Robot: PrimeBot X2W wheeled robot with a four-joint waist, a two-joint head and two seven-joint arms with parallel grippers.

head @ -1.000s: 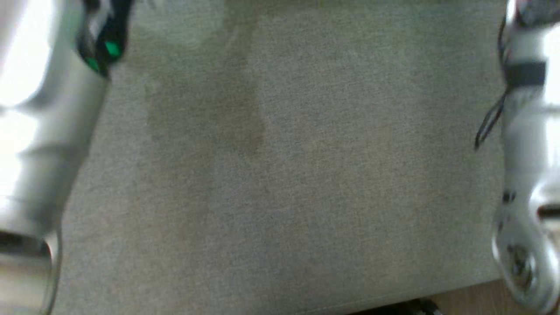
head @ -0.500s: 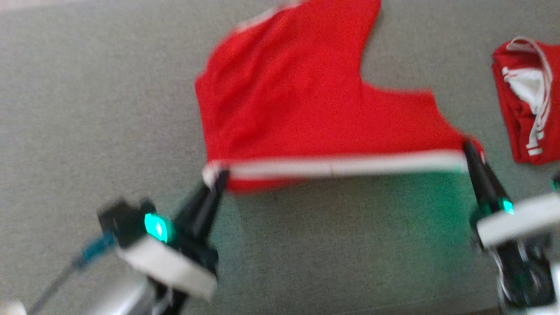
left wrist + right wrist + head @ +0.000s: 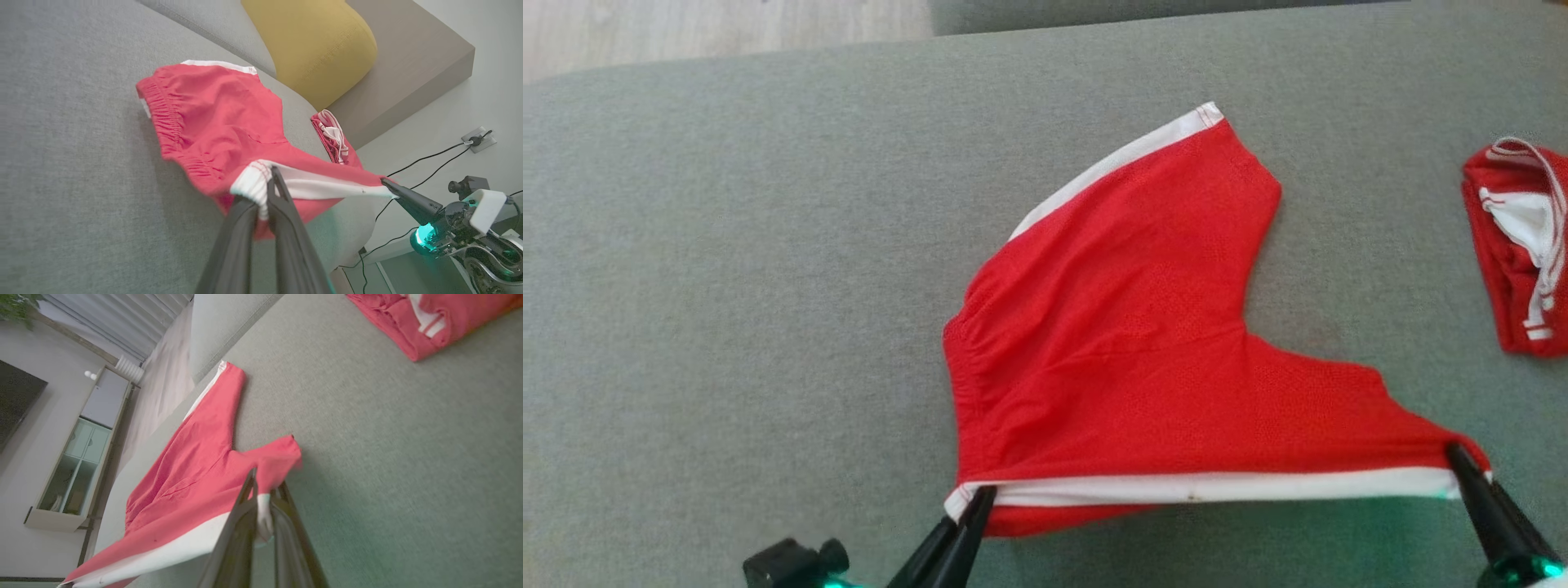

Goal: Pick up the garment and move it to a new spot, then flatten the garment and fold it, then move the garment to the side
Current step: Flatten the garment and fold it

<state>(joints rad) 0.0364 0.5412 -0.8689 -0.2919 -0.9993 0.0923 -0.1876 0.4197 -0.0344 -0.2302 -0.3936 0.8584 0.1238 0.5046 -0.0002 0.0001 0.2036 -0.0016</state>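
You have the red shorts (image 3: 1143, 359) pinched at both ends of one white band. Your left hand (image 3: 982, 494) is clamped on one corner and your right hand (image 3: 1455, 453) on the other, with the band taut between them. Beyond the hands, the rest of the cloth lies rumpled on the grey sofa (image 3: 727, 286). I judge the pickup done. Flattening, folding and setting aside remain. A folded red garment (image 3: 1515, 245) lies beyond your right hand.
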